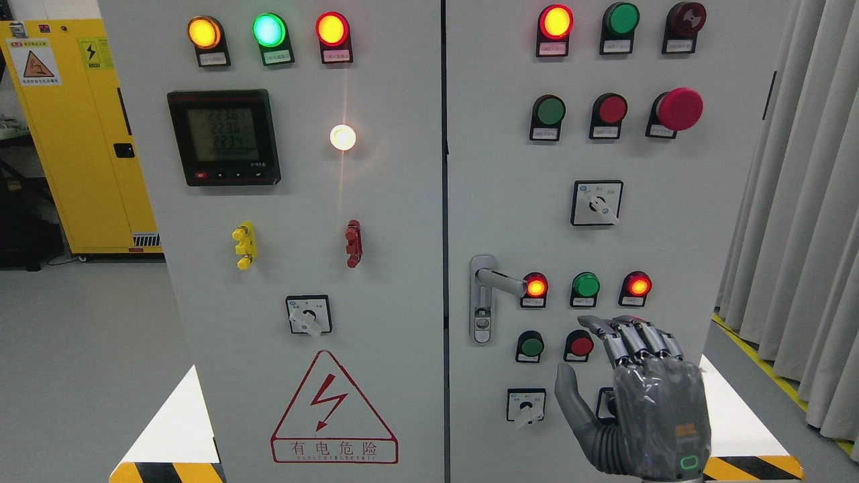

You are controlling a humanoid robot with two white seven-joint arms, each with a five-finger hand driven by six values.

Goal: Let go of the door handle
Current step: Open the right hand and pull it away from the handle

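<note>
Since the right hand [637, 396] seems open, empty, door handle [493, 282] free up-left of it, withdraw straight back, avoiding the buttons [580, 345] beside its fingertips.

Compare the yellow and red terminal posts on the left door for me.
The yellow terminal post sits left of the red terminal post, below the meter; the red one hangs below the white lamp. The yellow one looks wider, with side knobs; the red one looks slimmer. Both stand vertical at the same height.
</note>
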